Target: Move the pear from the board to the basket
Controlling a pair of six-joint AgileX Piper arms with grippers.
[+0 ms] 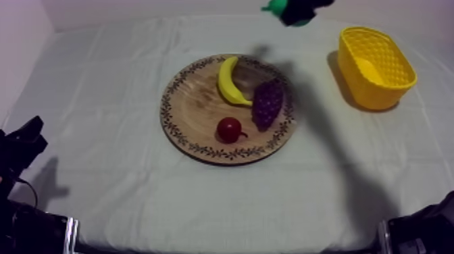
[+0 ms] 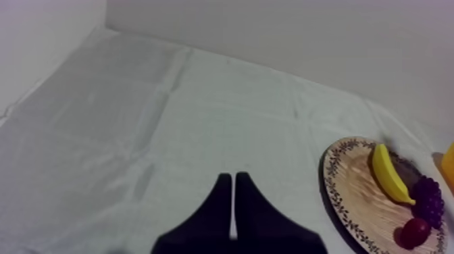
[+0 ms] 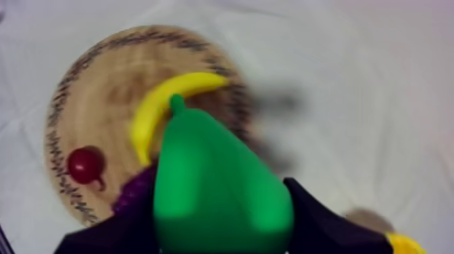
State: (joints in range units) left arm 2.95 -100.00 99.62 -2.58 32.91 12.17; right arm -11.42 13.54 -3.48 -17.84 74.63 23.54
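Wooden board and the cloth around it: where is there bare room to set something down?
Top view: the wooden board's left half is bare, bordered by its rim, the banana and the small red fruit. Its right half is crowded with those and the grapes. Open cloth lies left of the board and between it and the yellow basket.

The cloth [image 1: 135,169] is looking soft, matt and a little wrinkled. The board [image 1: 196,108] is showing wood grain. The small red fruit [image 1: 229,128] is shining. The pear [image 3: 216,189] is looking smooth, like plastic. The basket [image 1: 375,91] is looking like plastic mesh.
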